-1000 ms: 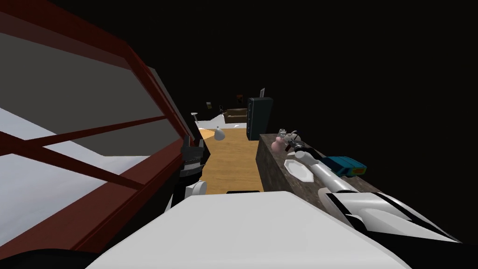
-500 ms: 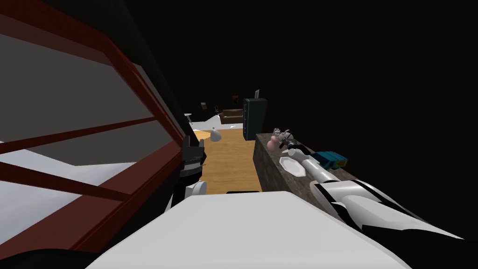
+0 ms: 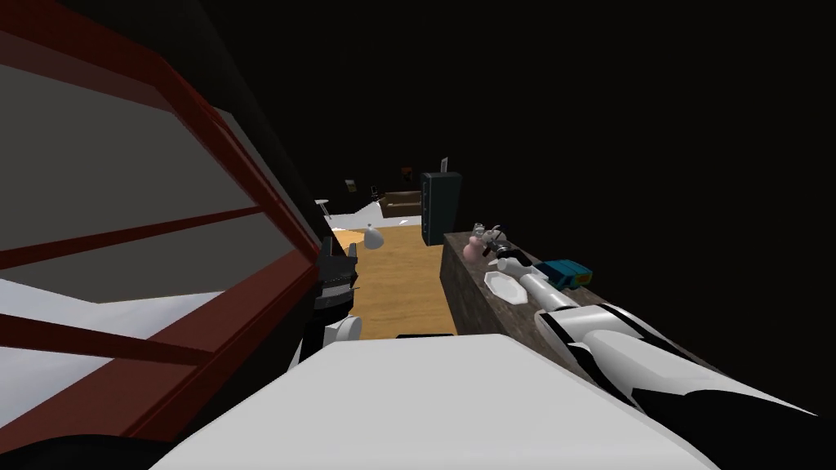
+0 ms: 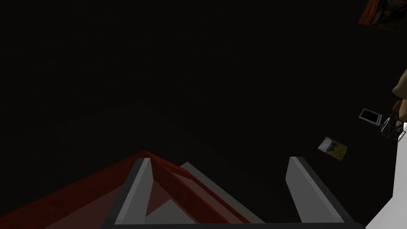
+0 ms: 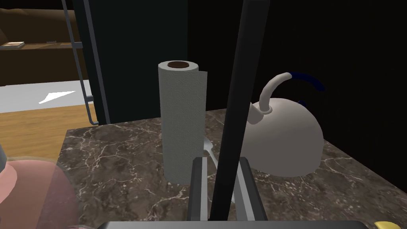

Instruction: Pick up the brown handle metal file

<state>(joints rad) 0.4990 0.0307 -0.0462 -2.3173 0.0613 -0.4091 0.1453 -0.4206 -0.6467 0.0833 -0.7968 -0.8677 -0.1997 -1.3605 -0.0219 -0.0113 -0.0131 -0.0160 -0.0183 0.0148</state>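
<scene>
Stands with a big red frame [image 3: 245,318] on the left and a dark marbled counter [image 5: 119,159] on the right, a tall dark cabinet [image 5: 131,59] at the counter's far end. Sees on the counter, beyond the right gripper [image 5: 220,161], a pale domed kettle [image 5: 286,147] just beside an upright paper towel roll [image 5: 181,119], and off to the side a pink rounded vessel [image 5: 35,195]. Passes the right arm between a white plate [image 3: 504,288] and a blue box [image 3: 567,272]. Holds the left gripper [image 4: 219,158] by the red frame, fingers spread wide on nothing. Clamps the right gripper's fingers tight on the metal file [image 5: 238,79], dark blade rising steeply between them in front of roll and kettle
</scene>
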